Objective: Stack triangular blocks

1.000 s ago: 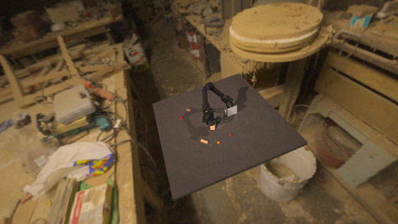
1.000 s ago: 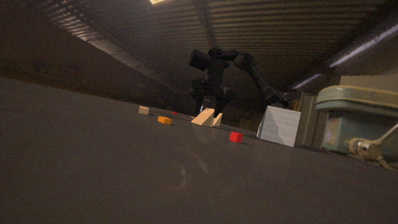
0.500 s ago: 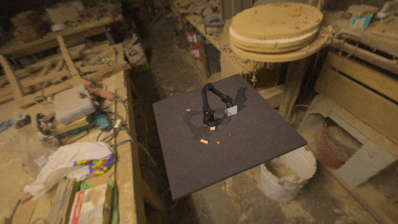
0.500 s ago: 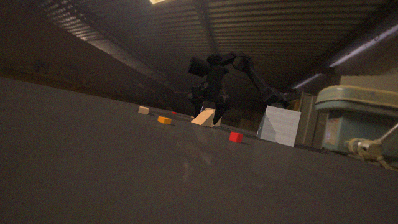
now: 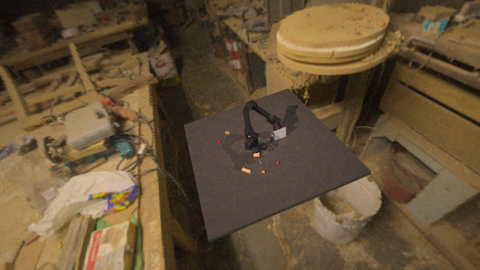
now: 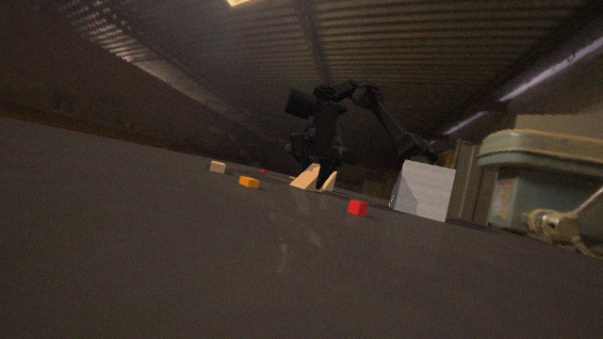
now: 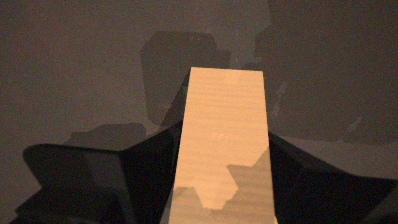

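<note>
One tan triangular block (image 5: 256, 154) (image 6: 305, 180) (image 7: 222, 115) lies on the dark table (image 5: 300, 169), sloped face up. My gripper (image 5: 256, 149) (image 6: 324, 183) (image 7: 219, 127) is down at table level around it. In the wrist view the dark fingers press on both of its long sides, so the gripper is shut on it. The block still rests on the table. The second tan triangular block (image 5: 246, 170) (image 6: 217, 166) lies right beside the first.
A grey box (image 5: 279, 133) (image 6: 424, 195) stands beside the arm's base. Small cubes are scattered around: an orange one (image 5: 263, 172) (image 6: 249, 182), a red one (image 5: 277, 163) (image 6: 357, 207), another red one (image 5: 218, 142) and a small orange piece (image 5: 227, 132).
</note>
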{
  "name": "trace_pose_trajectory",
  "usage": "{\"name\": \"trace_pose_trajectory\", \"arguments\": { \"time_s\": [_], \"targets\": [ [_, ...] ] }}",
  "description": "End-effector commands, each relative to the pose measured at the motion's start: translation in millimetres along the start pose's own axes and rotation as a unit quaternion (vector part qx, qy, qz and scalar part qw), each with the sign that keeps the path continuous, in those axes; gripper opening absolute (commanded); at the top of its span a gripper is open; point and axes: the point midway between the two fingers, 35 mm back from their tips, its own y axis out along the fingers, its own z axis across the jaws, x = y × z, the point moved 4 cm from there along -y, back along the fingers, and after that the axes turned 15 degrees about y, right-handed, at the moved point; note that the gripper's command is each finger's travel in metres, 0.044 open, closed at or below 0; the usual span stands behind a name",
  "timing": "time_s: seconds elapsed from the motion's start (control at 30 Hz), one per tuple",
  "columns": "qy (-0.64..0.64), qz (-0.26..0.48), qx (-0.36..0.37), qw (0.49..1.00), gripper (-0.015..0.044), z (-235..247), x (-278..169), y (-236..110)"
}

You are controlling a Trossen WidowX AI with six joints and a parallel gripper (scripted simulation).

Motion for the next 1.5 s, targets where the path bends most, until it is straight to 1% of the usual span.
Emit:
{"name": "trace_pose_trajectory", "arguments": {
  "time_s": [0.0, 0.03, 0.17, 0.27, 0.43, 0.9, 1.13, 1.47],
  "targets": [
    [-0.003, 0.0, -0.002, 1.0, 0.019, -0.2, 0.0, 0.3],
    [-0.003, 0.0, -0.002, 1.0, 0.0183, -0.2, 0.0, 0.3],
    [-0.003, 0.0, -0.002, 1.0, 0.0078, -0.2, 0.0, -0.4],
    [-0.002, 0.0, -0.001, 1.0, 0.0, -0.2, 0.4, -9.2],
    [0.0, -0.001, 0.001, 1.0, 0.0, 0.2, 0.4, -29.5],
    [-0.03, -0.002, -0.002, 1.0, 0.0, -0.3, 0.9, -28.2],
    [-0.123, -0.002, -0.002, 0.992, 0.0, -0.3, 0.9, -28.2],
    [-0.272, -0.002, -0.002, 0.962, 0.0, -0.3, 0.8, -28.2]
  ]
}}
